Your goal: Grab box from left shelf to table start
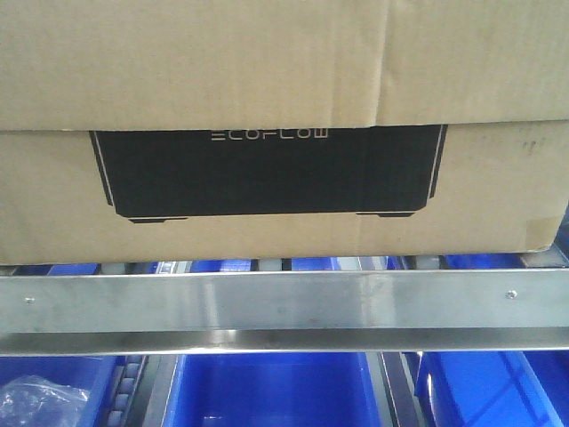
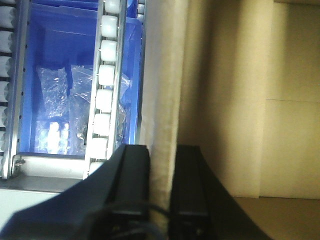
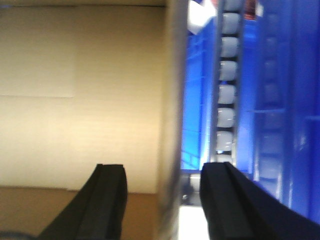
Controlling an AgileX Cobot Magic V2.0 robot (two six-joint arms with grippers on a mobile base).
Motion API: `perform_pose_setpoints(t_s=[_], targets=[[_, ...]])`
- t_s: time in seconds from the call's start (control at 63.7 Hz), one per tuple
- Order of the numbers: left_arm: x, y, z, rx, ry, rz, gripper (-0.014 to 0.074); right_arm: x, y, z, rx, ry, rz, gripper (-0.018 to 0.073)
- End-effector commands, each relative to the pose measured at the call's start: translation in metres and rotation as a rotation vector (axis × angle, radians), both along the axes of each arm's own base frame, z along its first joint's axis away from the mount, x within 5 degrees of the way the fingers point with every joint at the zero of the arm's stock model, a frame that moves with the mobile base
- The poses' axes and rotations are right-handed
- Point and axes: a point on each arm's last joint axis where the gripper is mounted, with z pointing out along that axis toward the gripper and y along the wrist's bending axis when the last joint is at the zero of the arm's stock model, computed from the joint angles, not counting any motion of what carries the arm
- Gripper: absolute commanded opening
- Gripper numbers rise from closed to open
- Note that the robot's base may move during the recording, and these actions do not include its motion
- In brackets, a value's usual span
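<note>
The box point(image 1: 267, 71) is a big brown carton with a black ECOFLOW panel, and it fills the upper front view. It rests on the shelf, just behind the shelf's brushed-steel front rail point(image 1: 267, 302). In the left wrist view my left gripper point(image 2: 161, 150) is shut on the box's upright side wall point(image 2: 162, 90), one finger inside and one outside. In the right wrist view my right gripper point(image 3: 165, 167) is open and straddles the opposite box wall point(image 3: 170, 100), with a gap on both sides. The table is out of view.
Blue plastic bins point(image 1: 267, 391) sit below the rail, one with a clear bag point(image 1: 40, 396). White roller tracks point(image 2: 102, 100) run beside the box, over a blue bin holding bagged parts point(image 2: 55, 95). Rollers point(image 3: 227, 75) and a blue bin point(image 3: 290, 100) lie right of the box.
</note>
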Motion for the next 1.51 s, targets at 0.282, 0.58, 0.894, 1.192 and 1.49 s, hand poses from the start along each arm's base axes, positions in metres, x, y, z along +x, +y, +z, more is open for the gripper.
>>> perform_pose_setpoints(t_s=[0.282,0.58,0.894,1.192,1.49], targets=[[-0.006,0.000,0.021,-0.030,-0.104,0.002,-0.0102,0.002,-0.014,0.016,0.018,-0.096,-0.045,0.0448],[-0.006,0.000,0.021,-0.030,-0.104,0.002,-0.0102,0.001,-0.013,0.016,0.002,-0.094,-0.018,0.0448],[-0.006,0.000,0.021,-0.030,-0.104,0.002,-0.0102,0.001,-0.003,0.016,0.000,-0.095,0.019,0.0448],[-0.006,0.000,0.021,-0.030,-0.104,0.002,-0.0102,0.004,-0.003,0.013,0.000,-0.092,0.018,0.0448],[-0.006,0.000,0.021,-0.030,-0.104,0.002,-0.0102,0.013,-0.002,0.005,0.000,-0.078,0.016,0.0448]])
